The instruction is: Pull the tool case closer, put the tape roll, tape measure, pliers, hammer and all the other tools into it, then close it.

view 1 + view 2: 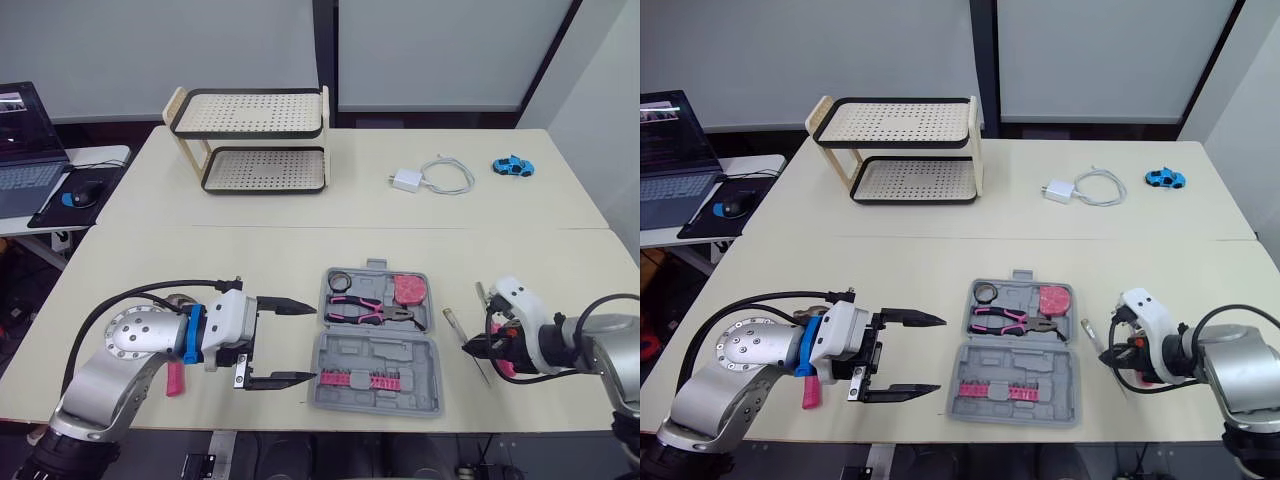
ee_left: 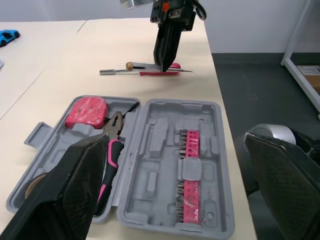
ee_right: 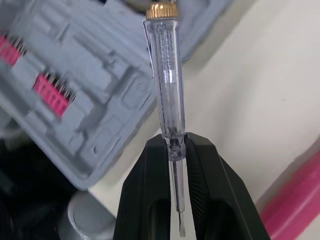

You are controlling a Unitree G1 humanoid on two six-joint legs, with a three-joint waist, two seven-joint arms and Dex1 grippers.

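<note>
Right wrist view shows my right pincer clamped on the clear tester screwdriver near its blade, just right of the tool case; it looks light, stiff and slick, so mid-barrel seems safer, while my left pincer gapes wide left of the case.

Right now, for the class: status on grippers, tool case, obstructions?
Left gripper open, beside open tool case. Right gripper shut on tester screwdriver. Pliers in case; pink-handled tool on table.
</note>
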